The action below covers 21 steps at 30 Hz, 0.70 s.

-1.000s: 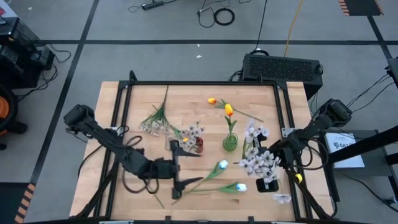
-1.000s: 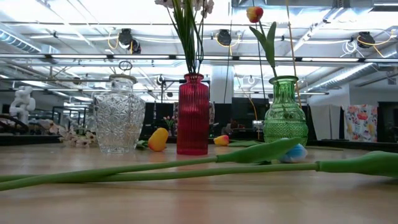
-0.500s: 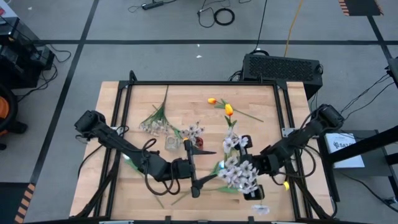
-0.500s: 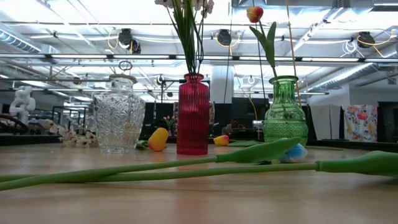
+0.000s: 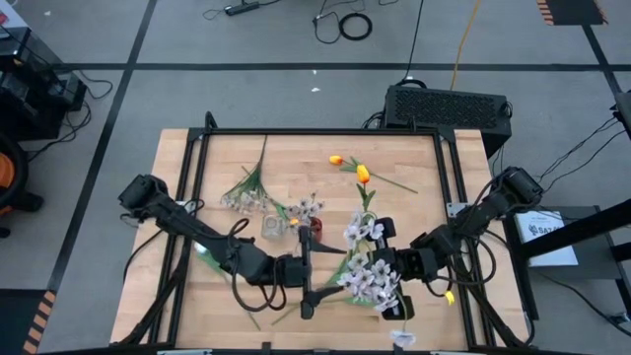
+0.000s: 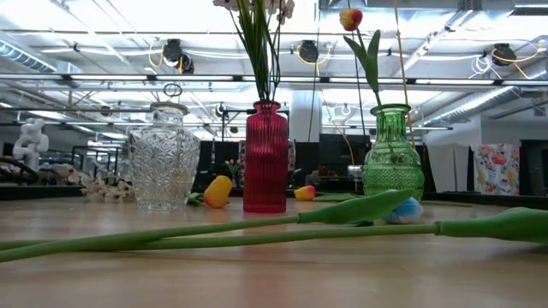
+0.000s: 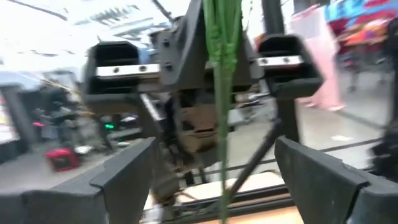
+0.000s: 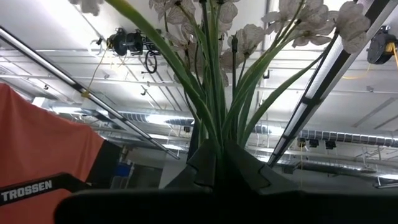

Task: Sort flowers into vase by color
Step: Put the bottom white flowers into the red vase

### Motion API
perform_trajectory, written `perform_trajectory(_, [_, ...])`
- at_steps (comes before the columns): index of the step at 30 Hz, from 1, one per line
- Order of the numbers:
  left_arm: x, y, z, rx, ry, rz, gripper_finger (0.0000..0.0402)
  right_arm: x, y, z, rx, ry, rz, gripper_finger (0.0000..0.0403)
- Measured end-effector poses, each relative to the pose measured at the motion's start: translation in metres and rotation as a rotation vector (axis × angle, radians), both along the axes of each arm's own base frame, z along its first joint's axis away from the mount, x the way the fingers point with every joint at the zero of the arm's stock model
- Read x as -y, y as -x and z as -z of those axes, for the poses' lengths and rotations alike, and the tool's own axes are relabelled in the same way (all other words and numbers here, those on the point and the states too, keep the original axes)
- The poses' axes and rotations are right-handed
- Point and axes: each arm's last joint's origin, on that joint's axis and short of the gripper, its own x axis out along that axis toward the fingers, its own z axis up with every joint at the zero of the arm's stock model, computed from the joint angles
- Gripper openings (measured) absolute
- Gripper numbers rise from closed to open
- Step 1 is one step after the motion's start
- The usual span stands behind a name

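Step in hand: moving one bunch of small pale pink-white blossoms on green stems above the middle of the wooden bench, most likely on the way to a vase or to the other arm
Right gripper: fingers closed tight on the green stems of the bunch, blossoms fanned out past them
Left gripper: fingers wide open and holding nothing, just beside the right gripper and facing it, with one green stem hanging down between them but not touched
Next move, a guess: either closing the left fingers on the stem to take the bunch over, or taking the bunch to the vase with the same blossoms, with the stems pointed down and right over the narrow neck before letting go
Red ribbed glass vase: green stems standing in it, pale blossoms at the top
Green round glass vase: one orange-yellow tulip on a long stem
Clear cut-glass vase: nothing seen inside
Not in a vase yet: three long-stemmed pale-blue tulips lying flat at the front of the bench, two orange-yellow tulips lying behind the vases, more pale blossoms lying near the clear vase
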Motion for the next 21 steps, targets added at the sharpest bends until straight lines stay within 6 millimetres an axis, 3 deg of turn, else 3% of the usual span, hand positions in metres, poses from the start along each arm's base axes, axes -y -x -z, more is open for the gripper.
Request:
perform_trajectory(5, [-0.0072, -0.0046, 0.0006, -0.005, 0.053, 0.050, 0.0317, 0.0001, -0.0001, 0.0000, -0.002, -0.001, 0.004, 0.0009])
perform_trajectory(16, [-0.0073, -0.0052, 0.0017, -0.015, 0.061, 0.076, 0.0211, 0.0011, -0.0017, 0.0013, -0.030, -0.015, 0.049, 0.0009])
perform_trajectory(21, [-0.0099, -0.0099, 0.0064, -0.021, 0.081, 0.065, 0.0183, 0.0011, -0.0017, 0.0013, -0.028, -0.009, 0.055, 0.0009])
